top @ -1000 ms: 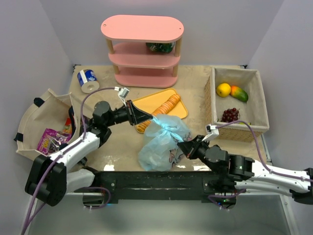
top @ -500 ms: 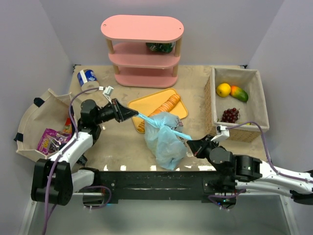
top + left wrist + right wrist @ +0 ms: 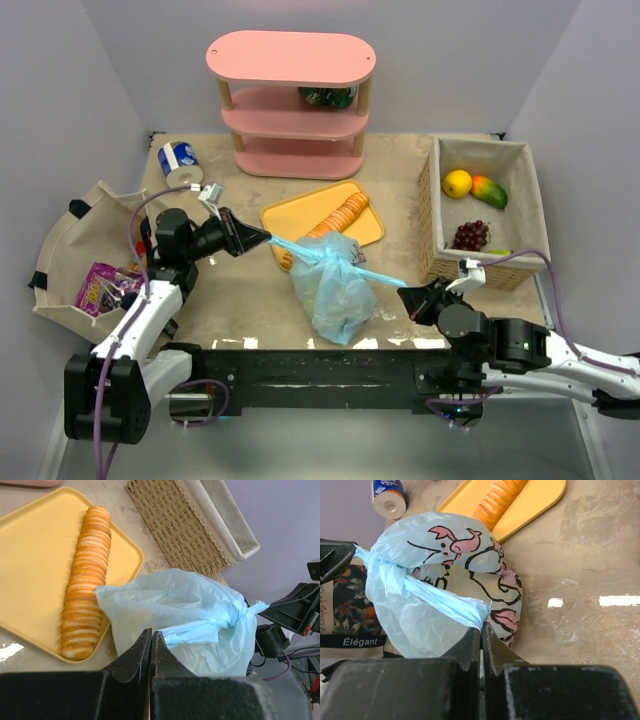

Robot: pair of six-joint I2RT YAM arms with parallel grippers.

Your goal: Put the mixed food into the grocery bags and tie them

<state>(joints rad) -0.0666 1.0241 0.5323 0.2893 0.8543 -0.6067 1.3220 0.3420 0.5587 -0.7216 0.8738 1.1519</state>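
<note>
Beige tabletop, blue grocery bag

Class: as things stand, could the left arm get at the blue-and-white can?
Probably not yet. The can lies near the left gripper with nothing between, but that gripper is shut on a handle of the grocery bag, stretched taut toward the right gripper.

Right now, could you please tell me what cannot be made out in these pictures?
- The contents of the grocery bag: all views, crinkled blue plastic hides them.
- The dark green item on the pink shelf: top view, shaded and partly covered by the top board.
- The ends of the bag's handles: wrist views, pinched inside the shut left gripper and right gripper.
</note>
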